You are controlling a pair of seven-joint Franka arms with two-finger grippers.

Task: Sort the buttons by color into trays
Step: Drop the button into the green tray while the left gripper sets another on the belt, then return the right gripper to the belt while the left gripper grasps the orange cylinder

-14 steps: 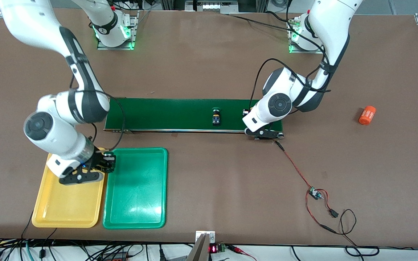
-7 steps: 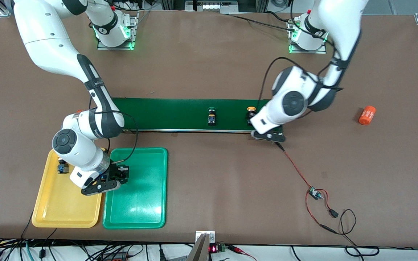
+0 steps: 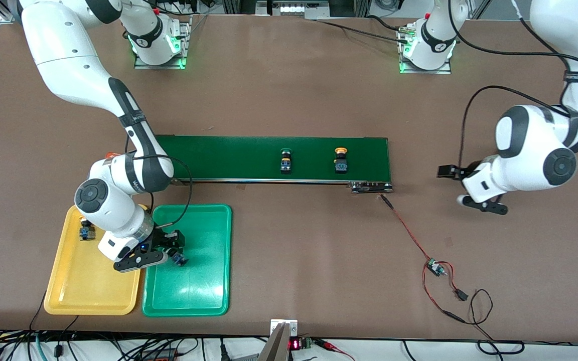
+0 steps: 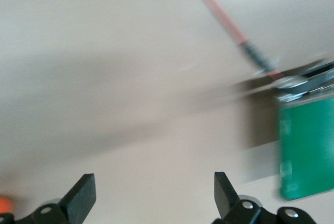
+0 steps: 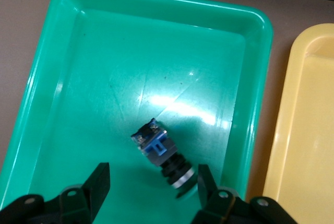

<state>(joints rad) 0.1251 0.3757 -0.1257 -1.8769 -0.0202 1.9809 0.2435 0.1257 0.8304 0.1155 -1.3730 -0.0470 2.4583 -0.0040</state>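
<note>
My right gripper is open low over the green tray. A dark button with a blue part lies on its side in that tray. In the right wrist view this button lies loose with its cap end between my open fingers. A button lies in the yellow tray. A green-capped button and a yellow-capped button sit on the dark green belt. My left gripper is open and empty over bare table past the belt's end.
A red and black wire with a small board runs from the belt's end toward the front camera. The left wrist view shows the belt's end, the wire and an orange thing at the picture's edge.
My right gripper moved from the yellow tray to the green tray and let a button go there. My left arm swung away from the belt. Both belt buttons moved toward the right arm's end.
</note>
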